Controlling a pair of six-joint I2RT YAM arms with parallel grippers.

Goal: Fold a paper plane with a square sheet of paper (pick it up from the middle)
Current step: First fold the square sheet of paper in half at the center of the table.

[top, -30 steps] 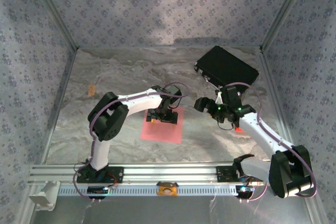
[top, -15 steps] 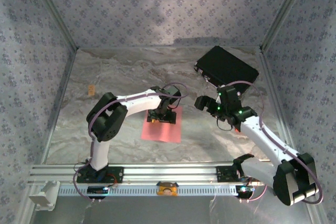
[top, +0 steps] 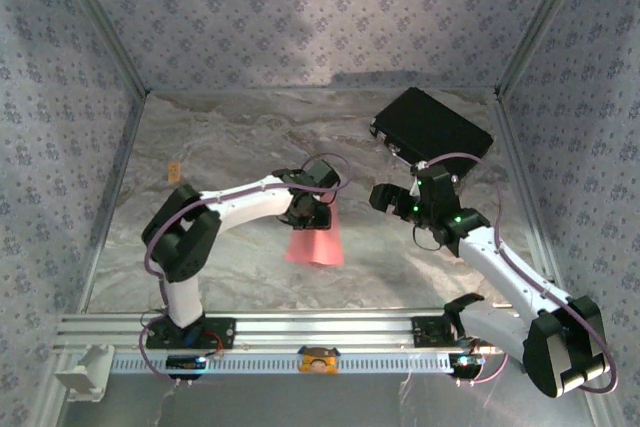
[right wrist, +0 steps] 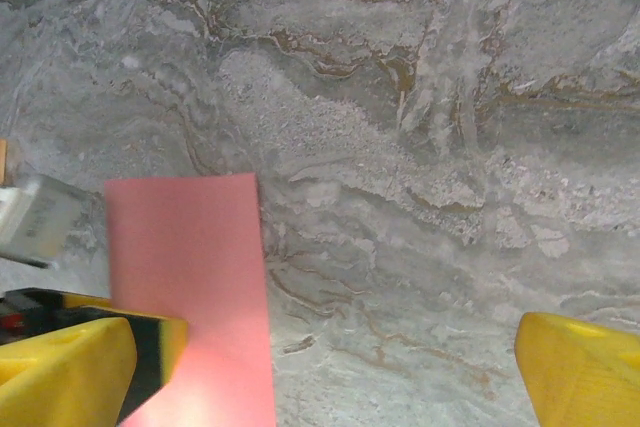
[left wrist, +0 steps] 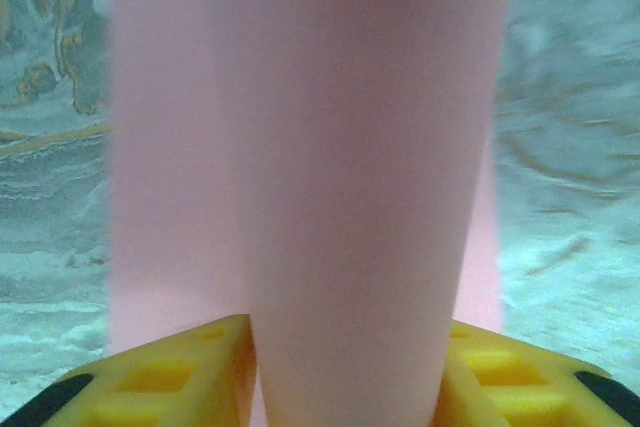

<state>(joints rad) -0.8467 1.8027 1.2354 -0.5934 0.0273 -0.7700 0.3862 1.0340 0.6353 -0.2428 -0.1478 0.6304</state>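
Aluminium rail (top: 300, 332) runs along the near edge of the grey marbled worktop (top: 230, 137) and carries the bases of both arms. From its base the left arm (top: 240, 197) reaches forward and to the right, toward the middle of the worktop. The left jaws are pinching the square sheet of thin salmon pink-red paper (top: 315, 242) near its middle. In the left wrist view the paper (left wrist: 340, 177) rises as a rounded bulge between the two yellow fingers (left wrist: 170, 377) and touches both of them. In the top view the sheet looks bent and narrow, with its far part at the jaws and the rest reaching toward the near side. I cannot tell whether its near edge touches the worktop.

The right arm (top: 500, 262) goes from its base up and to the left. The right jaws are spread wide with nothing between them, near the sheet on its right side. In the right wrist view the yellow fingers (right wrist: 60, 372) stand at the two lower corners, and the pink sheet (right wrist: 190, 287) shows just past the lower left one.

Farther back, behind the right arm, a black rectangular case (top: 432, 127) lies at the far right of the worktop. A tiny orange tag (top: 174, 170) lies near the left edge. Walls of patterned grey-blue fabric (top: 300, 17) close the worktop on three sides.
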